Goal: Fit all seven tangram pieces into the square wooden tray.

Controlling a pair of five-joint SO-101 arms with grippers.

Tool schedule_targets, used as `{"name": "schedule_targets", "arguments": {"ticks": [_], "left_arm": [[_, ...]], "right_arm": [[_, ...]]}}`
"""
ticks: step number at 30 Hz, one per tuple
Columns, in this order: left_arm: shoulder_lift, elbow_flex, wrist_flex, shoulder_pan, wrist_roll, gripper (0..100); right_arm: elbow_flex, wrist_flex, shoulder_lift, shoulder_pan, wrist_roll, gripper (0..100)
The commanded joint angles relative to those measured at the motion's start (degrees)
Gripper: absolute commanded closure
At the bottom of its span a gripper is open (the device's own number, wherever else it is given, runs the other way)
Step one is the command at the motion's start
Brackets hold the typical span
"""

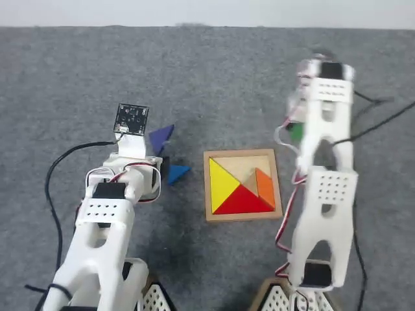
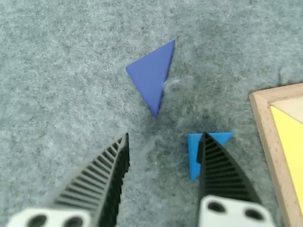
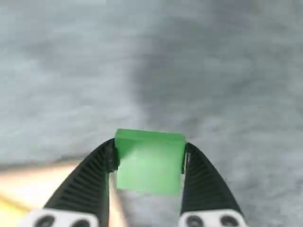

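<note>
Near the middle of the grey table we see the square wooden tray [image 1: 244, 217], holding a yellow triangle [image 1: 222, 183], a red triangle [image 1: 245, 202] and an orange piece [image 1: 264, 184]. Part of its floor is bare. Near its left side lies a light blue triangle [image 2: 193, 156], with a dark blue triangle [image 2: 152, 75] a little farther toward the table's far edge. The left gripper [image 2: 164, 137] hangs over them, jaws spread, one finger overlapping the light blue triangle. Beyond the tray's far right corner, the right gripper [image 3: 149, 145] pinches a green square [image 3: 150, 163].
</note>
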Motion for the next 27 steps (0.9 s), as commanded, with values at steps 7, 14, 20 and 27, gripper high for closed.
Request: {"name": "schedule_targets", "arguments": {"ticks": [7, 14, 20, 27], "left_arm": [[-1.7, -0.5, -1.5, 0.4, -0.8, 78], [-1.7, -0.5, -1.5, 0.4, -0.8, 78], [-1.7, -0.5, -1.5, 0.4, -0.8, 78], [-1.7, -0.5, -1.5, 0.4, -0.8, 78]], "right_arm": [[29.8, -5.8, -27.2, -19.3, 14.3, 99.1], [54.6, -21.1, -34.3, -24.6, 26.7, 99.1], [60.3, -26.9, -36.5, -23.9, 27.3, 99.0], [60.1, -29.5, -34.0, -23.8, 27.3, 95.6]]}}
